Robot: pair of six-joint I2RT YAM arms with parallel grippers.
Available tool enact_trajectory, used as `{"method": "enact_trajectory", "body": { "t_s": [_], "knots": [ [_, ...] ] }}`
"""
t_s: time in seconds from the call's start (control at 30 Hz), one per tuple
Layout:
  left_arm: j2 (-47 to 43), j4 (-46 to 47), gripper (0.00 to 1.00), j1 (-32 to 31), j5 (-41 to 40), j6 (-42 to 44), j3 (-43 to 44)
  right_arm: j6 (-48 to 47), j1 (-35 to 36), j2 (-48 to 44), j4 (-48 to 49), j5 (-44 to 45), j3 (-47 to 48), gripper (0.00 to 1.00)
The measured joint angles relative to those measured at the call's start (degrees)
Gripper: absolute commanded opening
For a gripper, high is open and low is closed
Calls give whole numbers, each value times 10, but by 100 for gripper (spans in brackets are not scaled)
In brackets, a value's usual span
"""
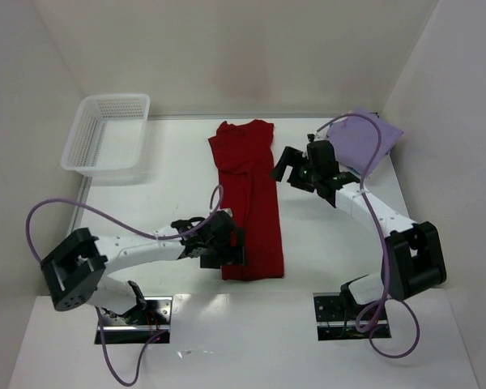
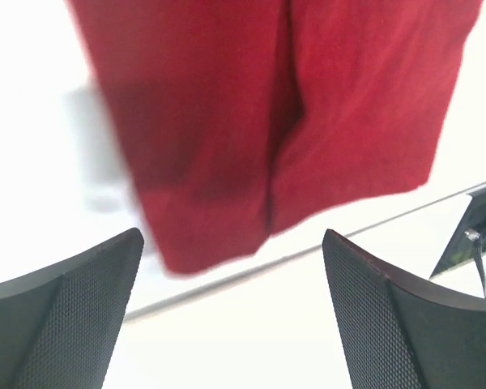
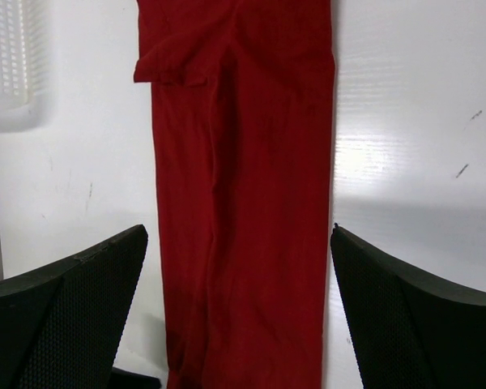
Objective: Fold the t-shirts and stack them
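Observation:
A dark red t-shirt (image 1: 249,203) lies folded lengthwise into a long strip down the middle of the table. My left gripper (image 1: 227,243) hovers open at the left side of its near end. In the left wrist view the hem of the red shirt (image 2: 267,121) lies just beyond the open gripper (image 2: 232,243), with nothing between the fingers. My right gripper (image 1: 290,172) hangs open by the strip's right edge near the collar end. In its wrist view the strip (image 3: 243,203) runs between the open gripper's (image 3: 239,235) spread fingers, below them. A folded lavender t-shirt (image 1: 364,136) sits at the back right.
A white mesh basket (image 1: 105,138) stands at the back left, and its corner (image 3: 4,49) shows in the right wrist view. White walls close in the table on three sides. A seam in the table top runs just past the shirt's hem.

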Motion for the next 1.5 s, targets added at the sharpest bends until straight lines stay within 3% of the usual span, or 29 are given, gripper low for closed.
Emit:
{"method": "enact_trajectory", "body": {
  "t_s": [0.23,0.4,0.6,0.77,1.13,1.5],
  "knots": [
    [-160,-57,99,-1,-54,-16,-1,28,15,-84,-17,4,-73,99],
    [-216,-57,99,-1,-70,-15,-19,72,87,-109,-40,17,-132,99],
    [-185,-56,99,-1,-76,-7,-40,124,179,-125,-71,37,-181,99],
    [-166,-47,99,-1,-75,6,-60,147,188,-151,-92,48,-208,99],
    [-108,-18,99,-1,-67,20,-66,208,233,-214,-152,54,-290,90],
    [-80,6,99,-1,-46,21,-72,243,235,-284,-161,39,-340,81]
  ]
}}
